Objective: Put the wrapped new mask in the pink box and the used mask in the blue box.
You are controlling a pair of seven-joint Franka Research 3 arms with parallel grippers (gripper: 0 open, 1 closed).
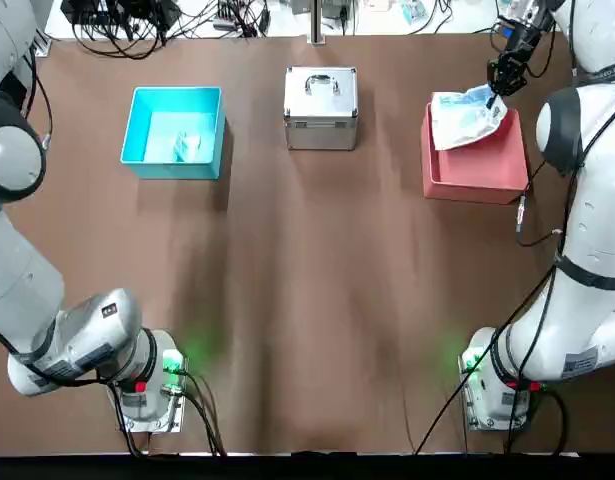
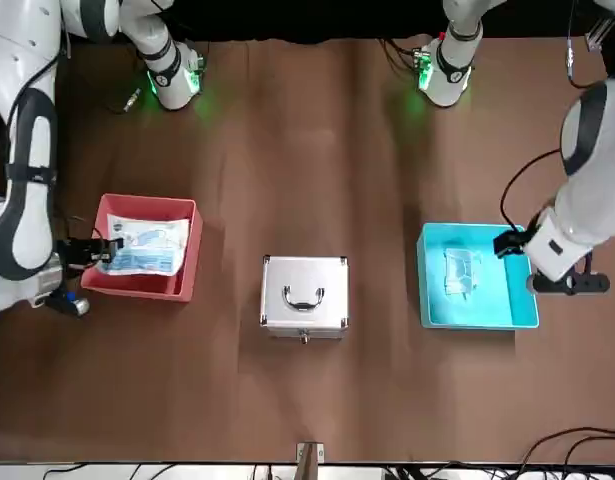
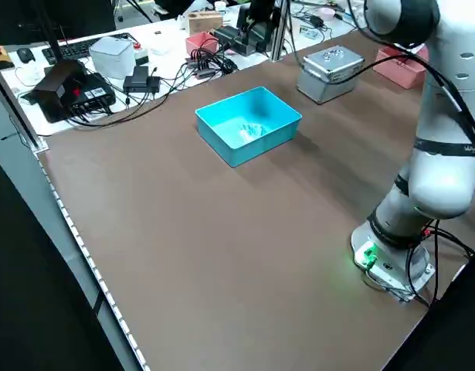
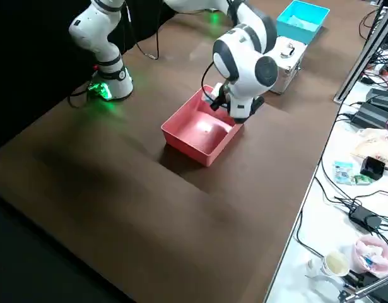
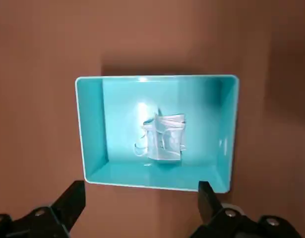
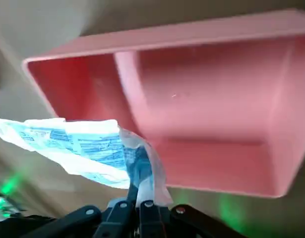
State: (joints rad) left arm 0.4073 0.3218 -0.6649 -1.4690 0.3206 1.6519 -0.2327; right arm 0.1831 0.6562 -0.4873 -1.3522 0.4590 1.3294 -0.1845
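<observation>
My right gripper (image 6: 138, 210) is pinched tight on one edge of the wrapped new mask (image 1: 469, 116). The packet hangs over the far part of the pink box (image 1: 474, 172), draped across its far rim, not lying flat on the floor. In the front view the packet (image 2: 144, 246) covers most of the tray's width.

Right arm is stretched out to the far right corner of the table, wrist beyond the pink box's far wall, fingers pointing back toward the tray. The right side view has the wrist housing blocking the packet, so only the bare pink floor shows there.

My left gripper (image 5: 140, 198) has its fingers spread wide, holding nothing, hovering beside the blue box (image 1: 175, 132) at its outer side. The used mask (image 5: 162, 138) lies bunched on the blue box floor, roughly centred, clear of the walls.

A silver metal case (image 1: 321, 106) with handle sits between the two trays, well apart from both.
</observation>
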